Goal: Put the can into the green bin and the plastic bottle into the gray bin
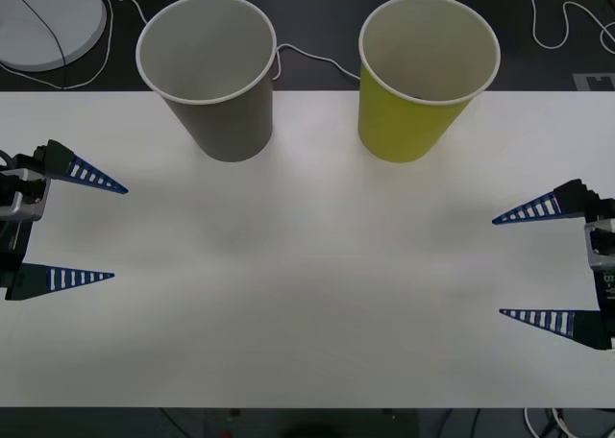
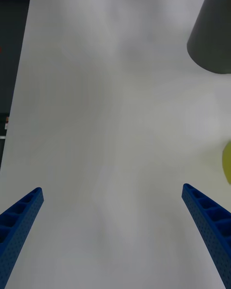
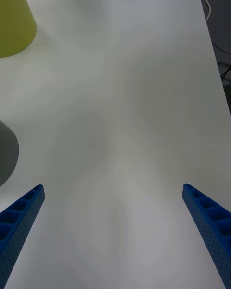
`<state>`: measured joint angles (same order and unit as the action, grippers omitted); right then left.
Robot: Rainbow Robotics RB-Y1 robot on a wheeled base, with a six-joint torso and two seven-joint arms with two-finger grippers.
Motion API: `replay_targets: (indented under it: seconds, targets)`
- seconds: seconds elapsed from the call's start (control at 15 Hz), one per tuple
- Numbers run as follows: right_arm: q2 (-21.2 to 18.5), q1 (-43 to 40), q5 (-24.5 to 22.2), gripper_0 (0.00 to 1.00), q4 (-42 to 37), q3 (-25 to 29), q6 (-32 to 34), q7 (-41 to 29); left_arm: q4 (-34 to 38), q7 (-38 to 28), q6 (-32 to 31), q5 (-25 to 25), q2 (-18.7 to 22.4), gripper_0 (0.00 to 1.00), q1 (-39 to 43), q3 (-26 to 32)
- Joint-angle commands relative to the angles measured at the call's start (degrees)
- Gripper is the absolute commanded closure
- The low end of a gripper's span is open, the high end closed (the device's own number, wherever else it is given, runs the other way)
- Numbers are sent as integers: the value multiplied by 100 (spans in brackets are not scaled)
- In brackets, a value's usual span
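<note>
The gray bin (image 1: 226, 121) stands upright at the back left of the white table (image 1: 307, 294), and the green bin (image 1: 404, 121) stands upright to its right. Both show pale insides. The can and the plastic bottle are out of view. My left gripper (image 1: 119, 233) hovers open at the table's left edge with nothing between its fingers. My right gripper (image 1: 497, 267) hovers open at the right edge, also holding nothing. In the right wrist view the open gripper (image 2: 111, 188) faces bare table, with the gray bin (image 2: 211, 33) and green bin (image 2: 227, 164) at one side. In the left wrist view the open gripper (image 3: 113, 187) sees the green bin (image 3: 12, 24) and gray bin (image 3: 6, 156).
Behind the table lie a round white disc (image 1: 48, 20) at the far left and white cables (image 1: 307, 59) on the dark floor. The table's front edge runs along the bottom of the front view. Wide bare tabletop lies between the two grippers.
</note>
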<state>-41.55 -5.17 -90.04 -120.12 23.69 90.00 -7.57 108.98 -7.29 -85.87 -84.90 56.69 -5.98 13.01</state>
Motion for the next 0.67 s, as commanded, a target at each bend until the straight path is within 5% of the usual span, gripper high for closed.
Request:
replay_targets:
  seconds: [0.07, 0.67]
  targets:
    - [42, -1, -110, 0, -2, 22, -61, -8, 0, 0, 0, 0, 0, 0, 0, 0]
    - [42, -1, -128, 0, -2, 22, -176, -113, 0, 0, 0, 0, 0, 0, 0, 0]
